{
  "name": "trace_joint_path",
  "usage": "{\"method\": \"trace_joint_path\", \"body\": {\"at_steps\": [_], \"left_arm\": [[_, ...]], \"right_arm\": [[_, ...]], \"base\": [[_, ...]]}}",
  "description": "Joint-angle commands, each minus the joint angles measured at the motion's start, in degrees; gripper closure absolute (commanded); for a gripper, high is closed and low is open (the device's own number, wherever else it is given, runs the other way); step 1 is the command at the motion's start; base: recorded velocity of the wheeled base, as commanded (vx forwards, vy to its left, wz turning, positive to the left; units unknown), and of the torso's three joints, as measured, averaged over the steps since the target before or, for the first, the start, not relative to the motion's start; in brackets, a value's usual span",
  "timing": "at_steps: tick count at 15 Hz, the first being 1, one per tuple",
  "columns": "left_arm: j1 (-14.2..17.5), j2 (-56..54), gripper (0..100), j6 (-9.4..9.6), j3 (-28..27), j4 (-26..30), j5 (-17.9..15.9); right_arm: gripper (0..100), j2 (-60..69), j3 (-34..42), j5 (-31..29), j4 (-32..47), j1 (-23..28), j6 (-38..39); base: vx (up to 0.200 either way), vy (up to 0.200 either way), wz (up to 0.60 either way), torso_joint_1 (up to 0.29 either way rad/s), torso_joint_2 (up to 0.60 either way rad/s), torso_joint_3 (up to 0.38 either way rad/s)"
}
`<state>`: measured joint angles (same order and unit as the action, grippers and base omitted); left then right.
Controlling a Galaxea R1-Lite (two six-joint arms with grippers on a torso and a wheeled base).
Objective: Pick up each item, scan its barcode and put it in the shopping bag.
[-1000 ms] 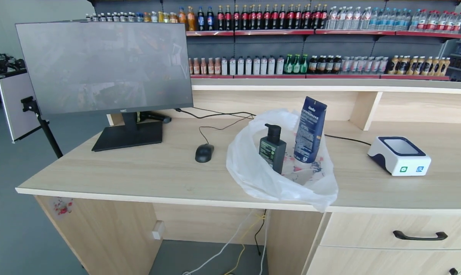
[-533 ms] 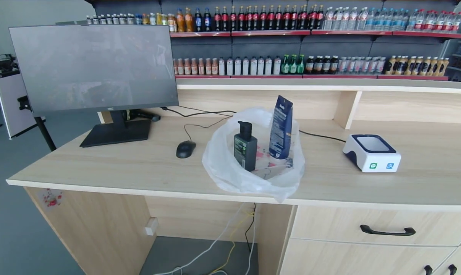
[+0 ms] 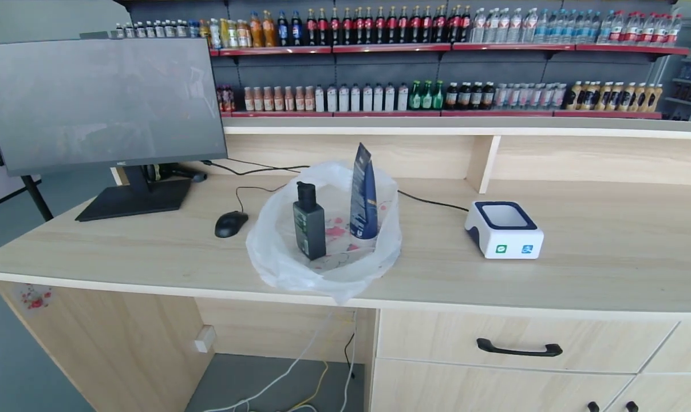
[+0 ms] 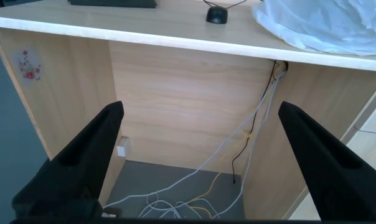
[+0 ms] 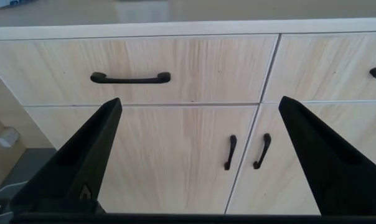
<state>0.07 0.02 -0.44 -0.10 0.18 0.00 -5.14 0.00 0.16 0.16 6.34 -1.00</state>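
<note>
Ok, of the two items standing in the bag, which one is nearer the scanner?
The tall blue tube, on the scanner side of the shopping bag; the shorter dark pump bottle stands on the mouse side.

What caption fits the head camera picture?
Dark pump bottle and blue tube standing in the shopping bag, barcode scanner beside it.

Open countertop (image 3: 431, 257) gap between shopping bag (image 3: 276, 260) and scanner (image 3: 504, 232), more room right of it; mouse (image 3: 231, 224), monitor (image 3: 102, 103) on the left.
</note>
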Motion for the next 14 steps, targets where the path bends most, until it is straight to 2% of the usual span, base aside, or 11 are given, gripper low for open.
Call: {"method": "trace_joint_path", "body": {"at_steps": [1,10,14], "left_arm": [[0.01,0.06,0,-0.09,0.01,-0.01,0.0],[0.01,0.06,0,-0.26,0.01,-0.01,0.0],[0.01,0.06,0,-0.26,0.01,-0.01,0.0]], "right_arm": [[0,-0.3,0.0,0.02,0.02,-0.01,-0.14],[0,-0.3,0.0,0.02,0.02,-0.01,-0.06],[0,-0.3,0.0,0.02,0.02,-0.01,-0.06]], "base": [[-0.2,0.0,0.0,-0.002,0.01,0.002],[-0.2,0.0,0.0,0.001,0.0,0.004],[0.0,0.0,0.0,0.0,0.0,0.0]]}}
